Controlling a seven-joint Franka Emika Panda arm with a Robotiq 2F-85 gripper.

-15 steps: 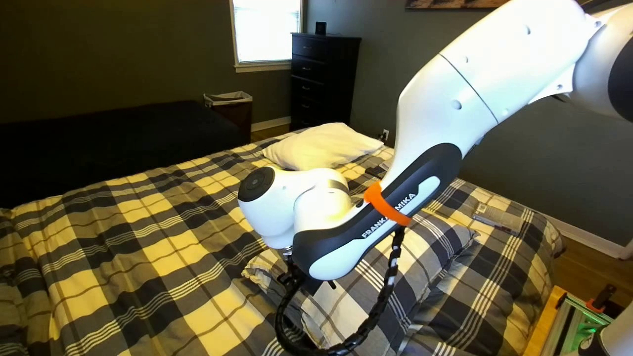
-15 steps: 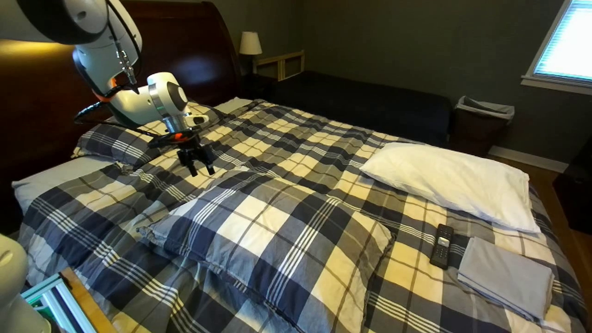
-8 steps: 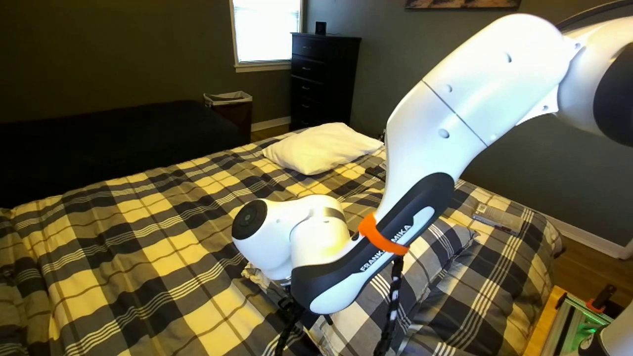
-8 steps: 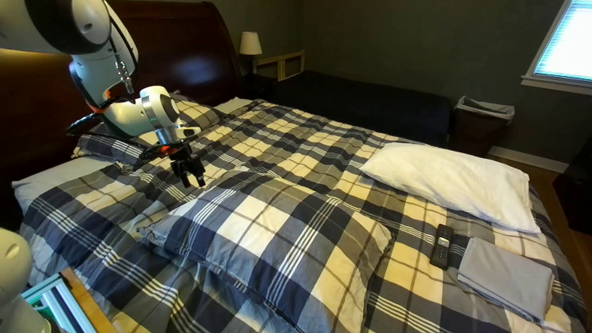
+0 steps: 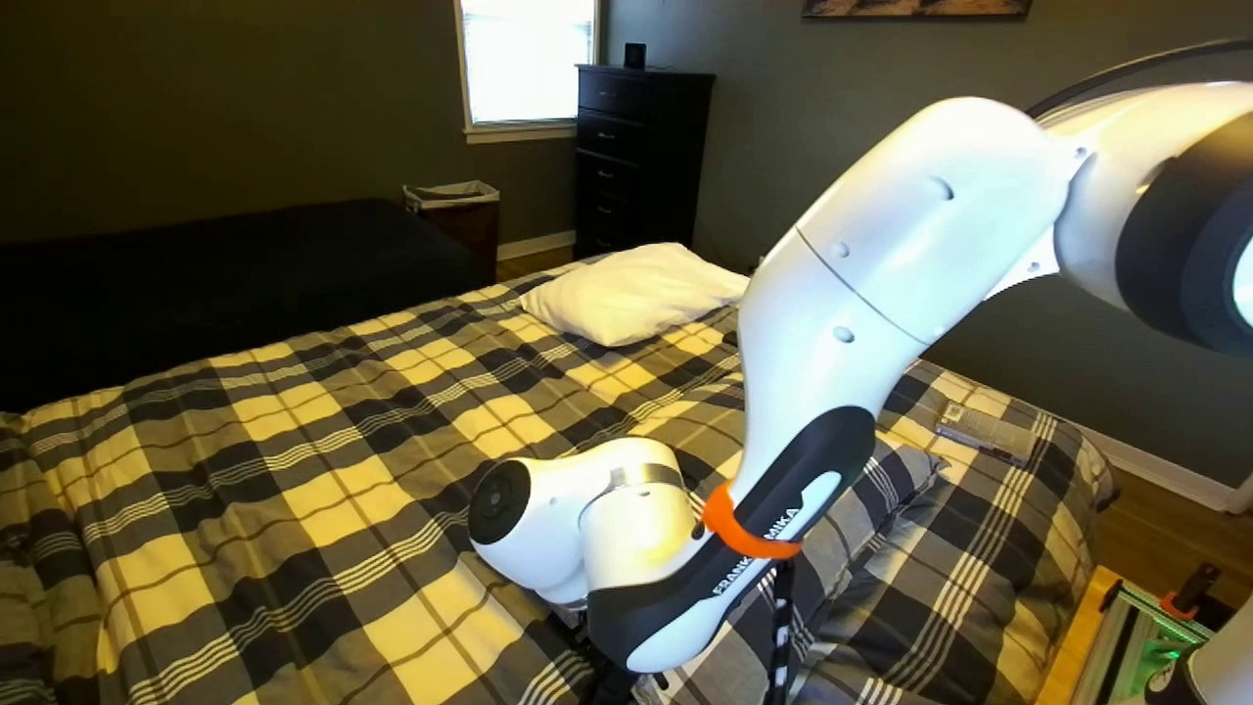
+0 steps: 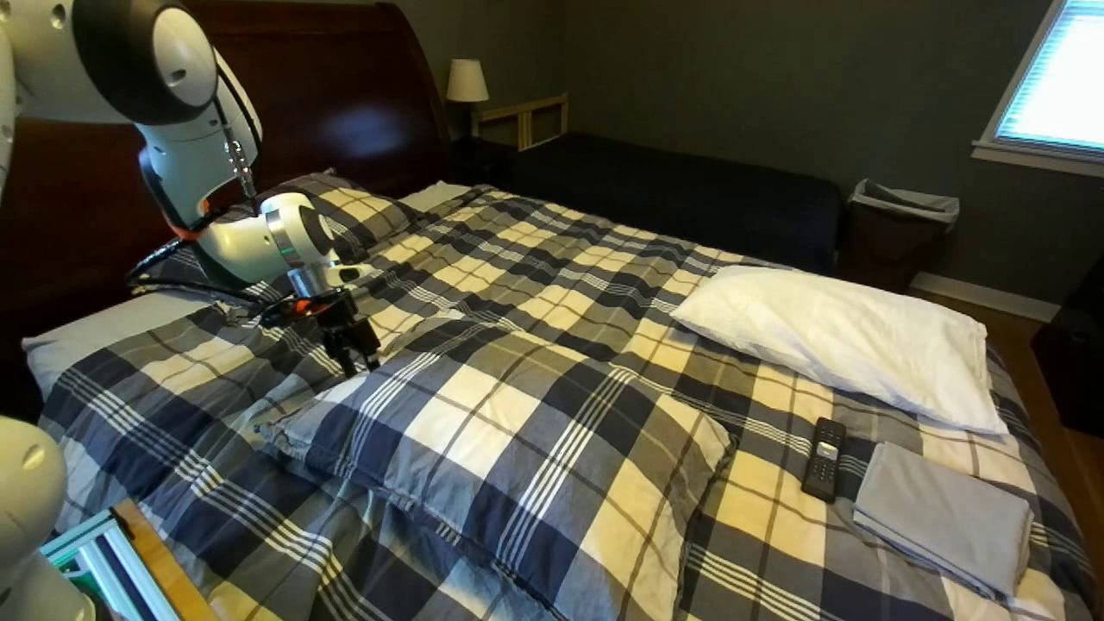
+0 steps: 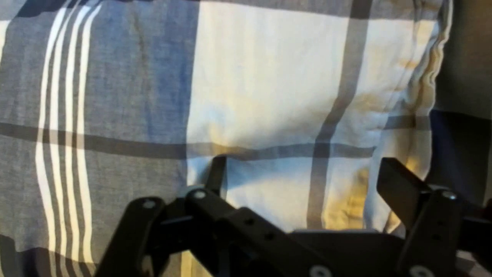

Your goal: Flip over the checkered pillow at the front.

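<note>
- In an exterior view, the checkered pillow (image 6: pixel 517 431) lies puffed up on the plaid bedspread (image 6: pixel 552 302), nearer the robot-side edge than the far side edge.
- The gripper (image 6: pixel 360 366) hangs at the pillow end that faces the headboard (image 6: pixel 345 121). It is probably there to grab that end, so the pillow can roll toward the foot edge.
- That way lie a remote control (image 6: pixel 824 460), near the pillow, and a folded grey cloth (image 6: pixel 944 517) by the foot edge. The pillow could flop onto them.
- A wide stretch of bedspread runs between the pillow and the far side edge. The white pillow (image 6: pixel 841 341) is well apart, near the far foot corner.
- In an exterior view, the robot arm (image 5: pixel 822 333) reaches in over the robot-side edge and hides most of the gripper.
- In the wrist view, the fingers (image 7: pixel 401 188) are wide apart. One is over the pillow's smooth top, the other over its wavy edge, likely so they can pinch it. I cannot tell if they touch it.
</note>
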